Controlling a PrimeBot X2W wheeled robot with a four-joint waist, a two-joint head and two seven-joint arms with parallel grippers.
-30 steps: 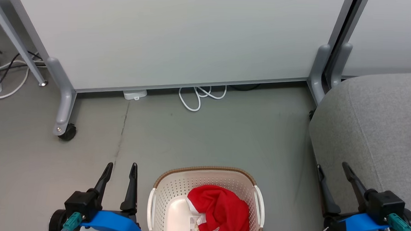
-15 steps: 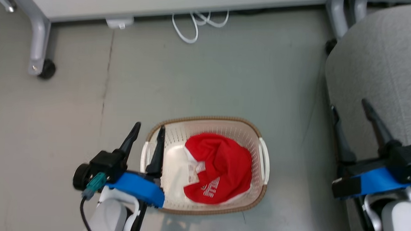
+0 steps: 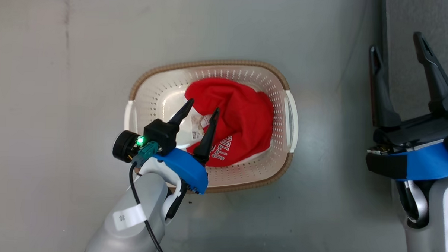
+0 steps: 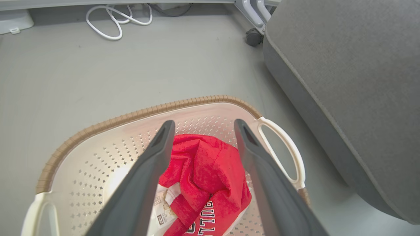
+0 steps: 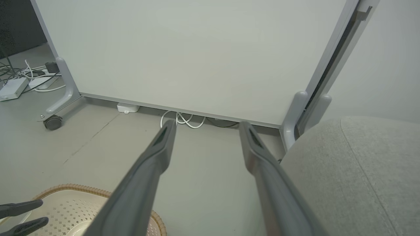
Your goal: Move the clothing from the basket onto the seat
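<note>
Ideally, the left gripper, jaws spread wide over the basket, is aiming at the bunched middle of the red garment.

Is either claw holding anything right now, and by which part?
Nothing is held. The left gripper hangs open over the clothing in the basket; the right gripper is open too.

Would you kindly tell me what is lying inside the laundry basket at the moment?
The basket holds bunched red clothing with white lettering and white tags beside it; its left floor is bare. Anything under the heap is covered.
</note>
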